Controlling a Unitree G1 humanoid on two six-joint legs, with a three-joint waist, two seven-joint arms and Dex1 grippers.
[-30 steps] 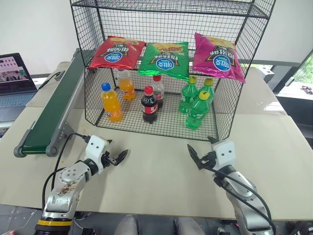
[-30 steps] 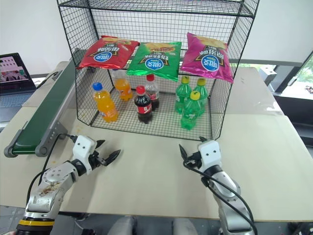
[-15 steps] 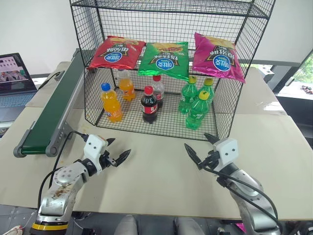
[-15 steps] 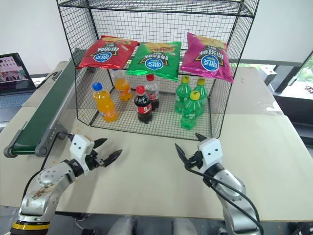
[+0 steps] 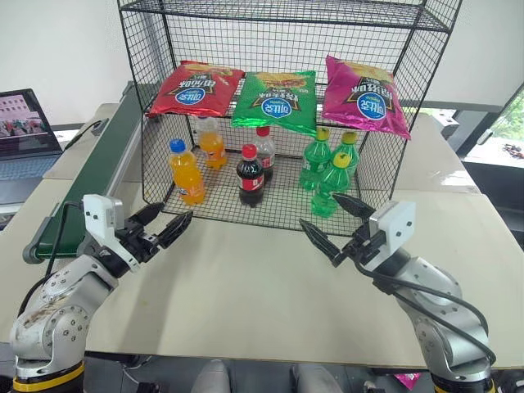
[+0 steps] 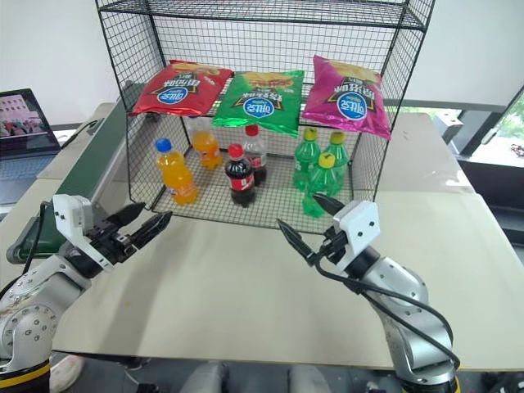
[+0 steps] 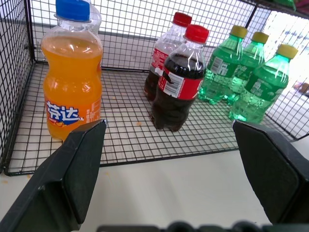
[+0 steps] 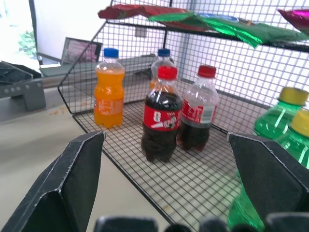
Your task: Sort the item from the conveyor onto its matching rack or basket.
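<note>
With both arms raised off the tabletop vs. a sec. ago, left gripper & right gripper hang spread wide, empty. Flat red crisp bag lies on tall black wire-mesh rack, far left of shelf; long dark-green conveyor belt bare, so sort prob. done.

Pale beige table before a white wall — open laptop at left, bright window at right.
</note>
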